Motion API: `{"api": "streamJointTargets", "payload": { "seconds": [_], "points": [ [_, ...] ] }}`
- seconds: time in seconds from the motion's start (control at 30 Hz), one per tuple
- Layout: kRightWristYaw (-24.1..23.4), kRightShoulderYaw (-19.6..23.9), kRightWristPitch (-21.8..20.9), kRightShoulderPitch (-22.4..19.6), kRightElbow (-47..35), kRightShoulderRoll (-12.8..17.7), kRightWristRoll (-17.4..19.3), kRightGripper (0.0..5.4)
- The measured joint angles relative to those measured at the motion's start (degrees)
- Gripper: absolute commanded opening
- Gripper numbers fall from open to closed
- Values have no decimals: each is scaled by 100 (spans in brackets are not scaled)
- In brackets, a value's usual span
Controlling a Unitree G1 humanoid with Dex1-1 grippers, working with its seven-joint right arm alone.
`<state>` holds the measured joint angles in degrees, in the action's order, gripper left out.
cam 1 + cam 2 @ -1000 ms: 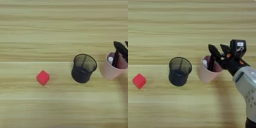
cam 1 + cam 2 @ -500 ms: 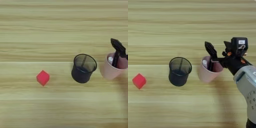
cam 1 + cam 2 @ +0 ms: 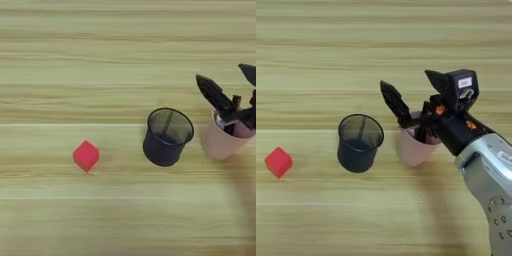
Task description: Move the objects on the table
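The tabletop (image 3: 75, 60) is light tan wood with long horizontal grain streaks and pale plank seams. The cube (image 3: 86, 156) is bright red. One cup (image 3: 360, 143) is see-through black mesh, the other cup (image 3: 412, 150) pale pink. The hand (image 3: 417, 93) is black with small orange marks, on a silver forearm (image 3: 492, 185).

The end effector (image 3: 412, 96) has spread its fingers wider above the pink cup (image 3: 415, 146).

Streaky matt wooden table (image 3: 75, 60), silver forearm (image 3: 491, 175)

I see small white labels on the gripper (image 3: 415, 100) housing and silver forearm (image 3: 491, 180), but I can't read either.
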<state>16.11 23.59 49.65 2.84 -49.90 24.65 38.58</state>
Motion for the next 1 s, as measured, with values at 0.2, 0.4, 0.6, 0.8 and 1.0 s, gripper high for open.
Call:
{"api": "streamJointTargets", "payload": {
  "seconds": [0.2,0.4,0.6,0.8,1.0],
  "points": [
    [116,-287,-102,213,-400,2,54,536],
    [301,-930,-270,449,-658,-22,105,536],
    [393,-1794,-441,695,-761,-62,-100,536],
    [529,-2604,-691,959,-725,-61,-547,536],
    [707,-3449,-1012,1219,-618,-28,-997,536]
  ]
}}
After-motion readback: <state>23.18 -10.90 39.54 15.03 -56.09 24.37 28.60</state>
